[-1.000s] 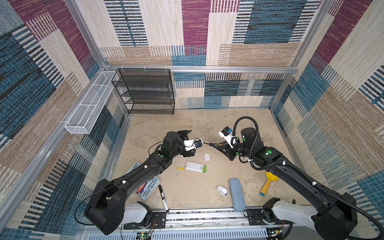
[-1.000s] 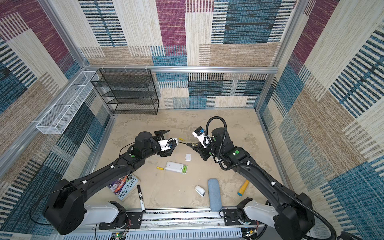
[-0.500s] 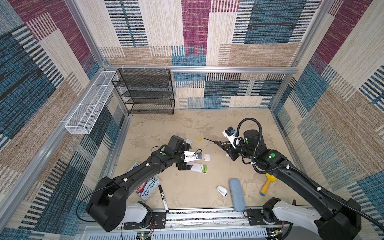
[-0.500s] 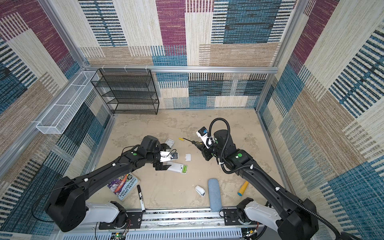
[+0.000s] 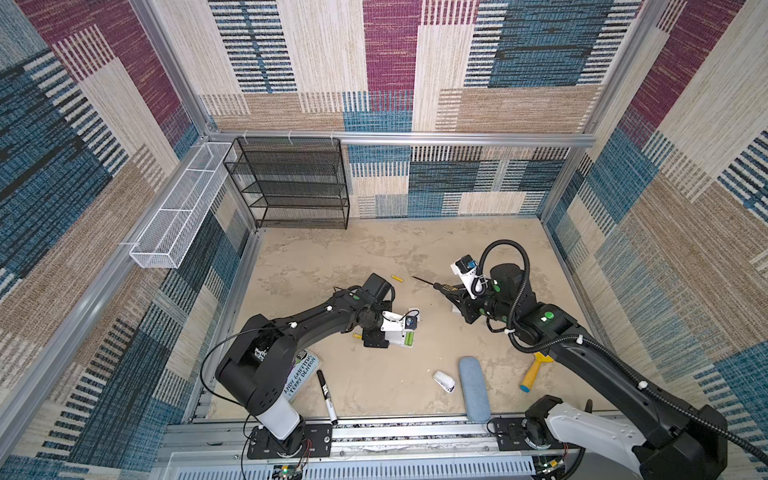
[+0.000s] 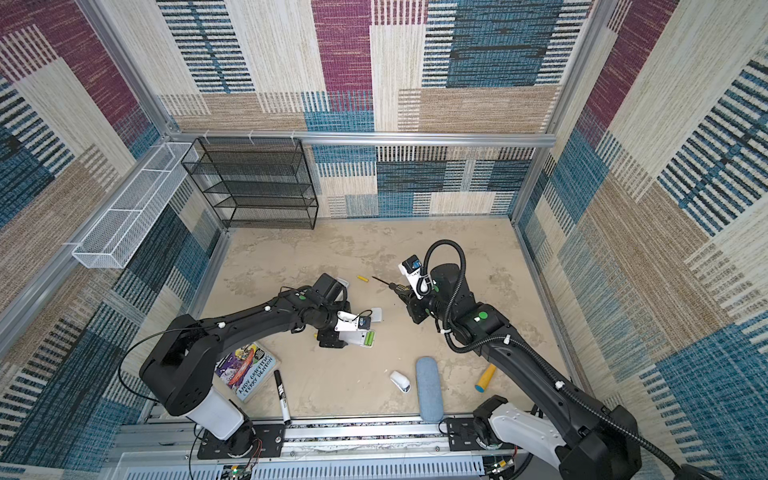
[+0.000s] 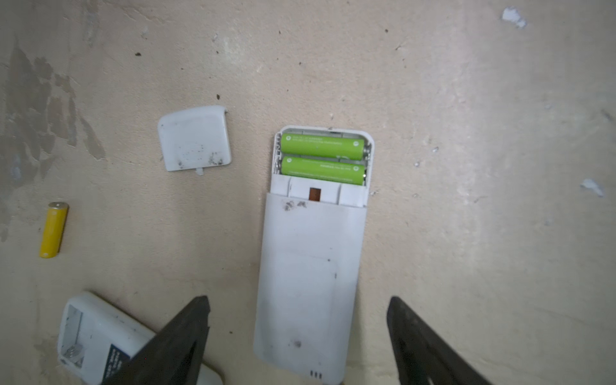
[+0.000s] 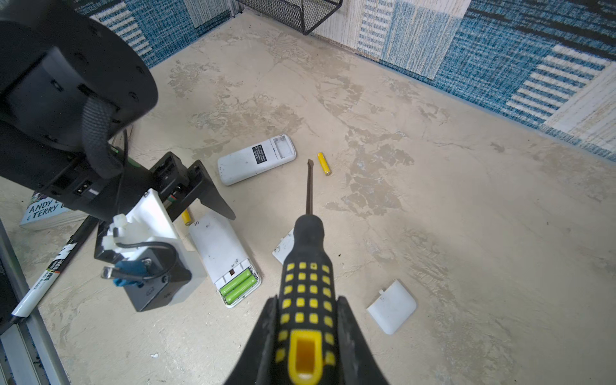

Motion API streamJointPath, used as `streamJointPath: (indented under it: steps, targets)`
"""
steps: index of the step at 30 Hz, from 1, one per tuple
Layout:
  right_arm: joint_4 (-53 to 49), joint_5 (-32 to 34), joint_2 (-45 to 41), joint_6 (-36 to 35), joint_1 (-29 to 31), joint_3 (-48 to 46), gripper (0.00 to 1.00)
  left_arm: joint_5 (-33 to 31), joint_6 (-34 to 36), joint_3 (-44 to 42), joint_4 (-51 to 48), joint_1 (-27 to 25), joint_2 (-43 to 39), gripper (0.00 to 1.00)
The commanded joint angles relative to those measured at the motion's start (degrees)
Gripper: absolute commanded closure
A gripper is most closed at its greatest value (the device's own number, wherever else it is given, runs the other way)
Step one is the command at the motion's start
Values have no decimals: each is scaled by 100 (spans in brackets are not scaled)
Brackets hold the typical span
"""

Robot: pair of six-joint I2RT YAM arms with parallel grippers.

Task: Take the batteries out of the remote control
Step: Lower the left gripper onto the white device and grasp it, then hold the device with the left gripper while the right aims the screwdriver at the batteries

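A white remote control [image 7: 310, 266] lies back-up on the floor, its compartment uncovered with two lime green batteries [image 7: 321, 158] side by side in it. My left gripper [image 7: 298, 300] is open, one finger on each side of the remote's end away from the batteries, with gaps both sides. In a top view it [image 5: 384, 337] hangs low over the remote [image 5: 401, 336]. A yellow battery [image 7: 53, 230] lies loose, another [image 8: 324, 163] beside a second remote [image 8: 256, 160] with an empty compartment. My right gripper [image 8: 305, 310] is shut on a black-and-yellow screwdriver [image 8: 308, 253], held above the floor.
Two white battery covers [image 8: 393, 306] [image 7: 195, 138] lie loose. Near the front are a book [image 5: 301, 374], a marker [image 5: 327, 395], a small white stapler [image 5: 444, 381], a grey-blue case [image 5: 473, 388] and a yellow-handled scraper [image 5: 532, 370]. A black mesh shelf [image 5: 291, 183] stands at the back.
My left gripper has come down and forward onto the remote with the green batteries, its jaws narrowing a little. The right gripper drew the screwdriver slightly back to the right.
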Motion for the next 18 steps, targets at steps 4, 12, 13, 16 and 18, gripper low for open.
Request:
streamJointPath:
  steps: [4, 12, 13, 16, 18]
  targets:
    - [107, 101, -60, 95, 0, -28, 100, -190, -155, 168, -379, -59, 328, 18]
    - [106, 138, -62, 138, 0, -41, 100, -498, -303, 142, -396, -69, 496, 23]
    - [105, 152, -56, 148, 0, -43, 100, -541, -363, 142, -372, -69, 520, 24]
    - [59, 218, -40, 242, 0, -36, 100, -602, -611, 174, -367, -78, 528, 27]
    - [15, 250, -27, 308, 0, -19, 100, -611, -764, 168, -366, -78, 494, 28]
